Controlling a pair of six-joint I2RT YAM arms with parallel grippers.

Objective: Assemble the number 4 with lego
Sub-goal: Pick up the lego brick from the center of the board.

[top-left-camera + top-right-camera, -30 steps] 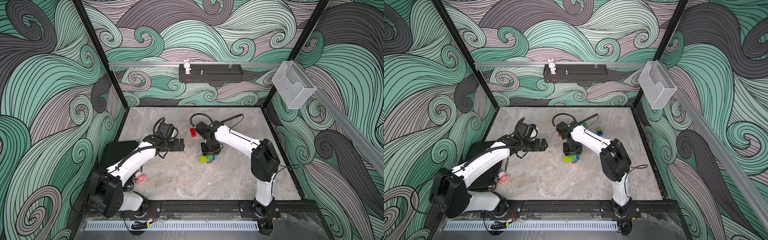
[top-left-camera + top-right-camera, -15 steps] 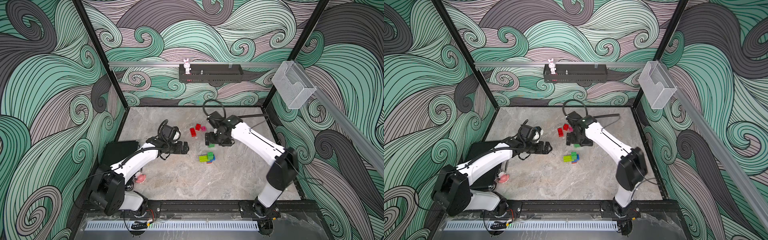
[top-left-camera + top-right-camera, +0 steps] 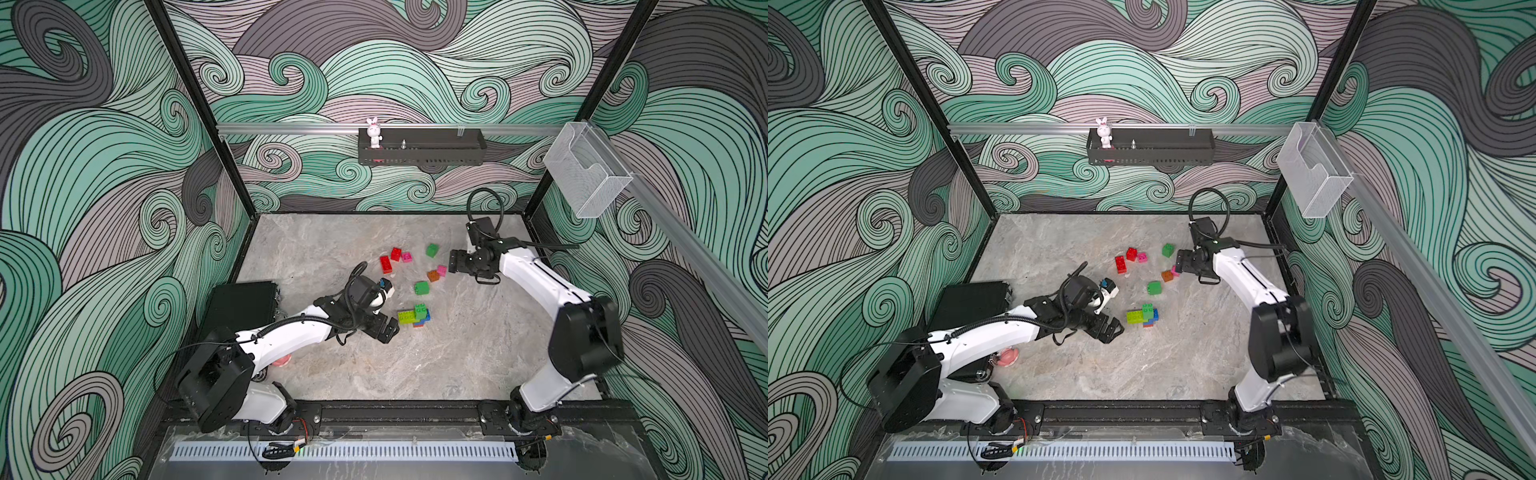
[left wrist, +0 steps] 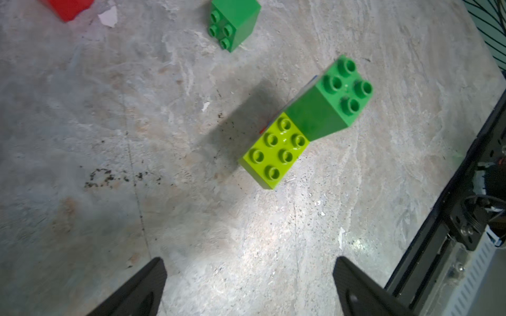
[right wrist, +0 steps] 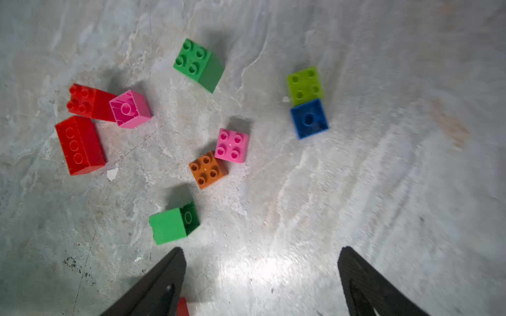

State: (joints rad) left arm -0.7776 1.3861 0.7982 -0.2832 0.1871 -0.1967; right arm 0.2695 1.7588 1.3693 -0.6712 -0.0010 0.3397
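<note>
1. Grey marble-look tabletop [image 3: 457, 365], boxed in by teal and grey swirl panels. White rabbit figurine [image 3: 374, 132] stands on a black wall shelf [image 3: 436, 154] at the far side.
2. Left gripper [image 3: 388, 328] sits mid-table with its fingers spread wide. Its wrist view shows only bare table between the tips.
3. Just right of it, not touching, is the lego stack: a lime six-stud brick [image 4: 275, 151] with a dark green four-stud brick [image 4: 328, 104] one level higher at its right end. Blue and red edges show beneath in both top views.
4. Right gripper [image 3: 453, 262] hangs at the far right, fingers well apart and holding nothing.
5. Just left of it, a pink four-stud brick [image 5: 232, 145] touches an orange four-stud brick [image 5: 206, 169].
6. Loose bricks lie farther left: a long red brick [image 3: 386, 264], a square red brick [image 3: 396, 253] and a tipped pink brick [image 3: 407, 257] touching that square. Two green cubes lie apart, one far [image 3: 432, 250] and one nearer [image 3: 421, 287].
7. Right wrist view also shows a lime square brick [image 5: 305, 84] butted against a blue square brick [image 5: 309, 119].
</note>
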